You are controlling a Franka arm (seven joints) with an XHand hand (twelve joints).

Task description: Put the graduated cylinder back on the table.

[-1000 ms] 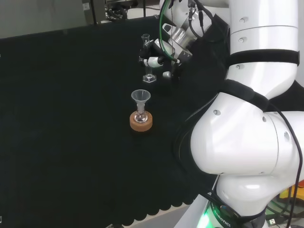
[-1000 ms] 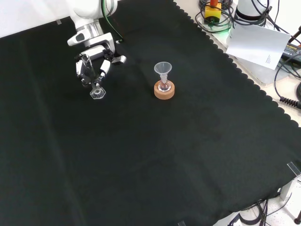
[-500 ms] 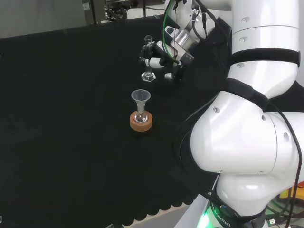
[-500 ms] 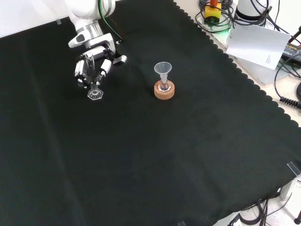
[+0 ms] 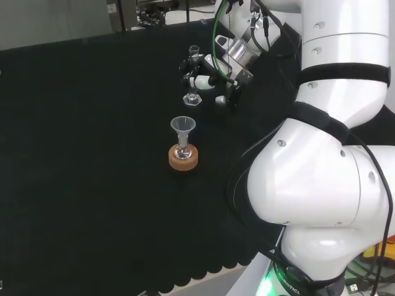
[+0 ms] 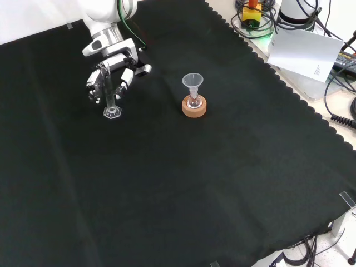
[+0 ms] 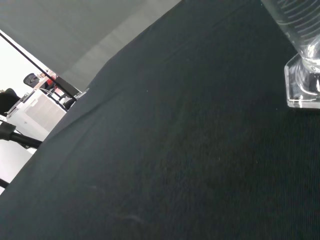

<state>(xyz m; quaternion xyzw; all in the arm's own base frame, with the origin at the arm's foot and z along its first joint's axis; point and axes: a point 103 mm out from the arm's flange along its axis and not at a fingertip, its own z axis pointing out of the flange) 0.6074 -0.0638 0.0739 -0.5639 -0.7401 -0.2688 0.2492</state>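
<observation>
Clear glass, the graduated cylinder (image 6: 109,95) stands upright on the tabletop (image 6: 183,183), left of the cork stand (image 6: 194,107) in the front view, pinched by the hand's (image 6: 113,75) curled fingers.

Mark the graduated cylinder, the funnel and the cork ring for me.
graduated cylinder (image 6: 112,112): front view, on its hexagonal foot.
funnel (image 6: 192,80): front view, on its cone.
cork ring (image 5: 184,160): head view, on its front wall.
</observation>
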